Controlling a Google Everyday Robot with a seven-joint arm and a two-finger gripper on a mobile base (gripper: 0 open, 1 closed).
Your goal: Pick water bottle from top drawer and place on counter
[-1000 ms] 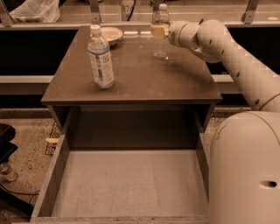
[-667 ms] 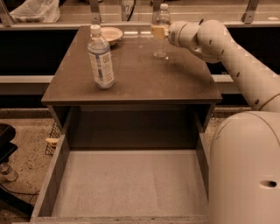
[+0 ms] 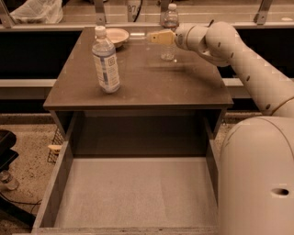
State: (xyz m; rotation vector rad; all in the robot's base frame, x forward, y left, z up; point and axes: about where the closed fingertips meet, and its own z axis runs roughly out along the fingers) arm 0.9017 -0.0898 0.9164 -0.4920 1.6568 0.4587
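Note:
The water bottle (image 3: pixel 169 27), small, clear and white-capped, stands upright at the back of the glossy brown counter (image 3: pixel 151 82). My gripper (image 3: pixel 155 37) reaches in from the right at the bottle's mid-height, right against it and partly in front of it. The top drawer (image 3: pixel 133 193) is pulled fully out below the counter, and its pale grey liner floor is bare.
A larger bottle (image 3: pixel 106 59) with a white-and-blue label stands on the counter's left part. A small pale bowl (image 3: pixel 115 35) sits at the back left. A pale ledge with metal brackets (image 3: pixel 98 13) runs behind. My arm and body (image 3: pixel 257 174) fill the right side.
My gripper has shifted slightly left at the water bottle. The bottle still stands in the same spot on the counter.

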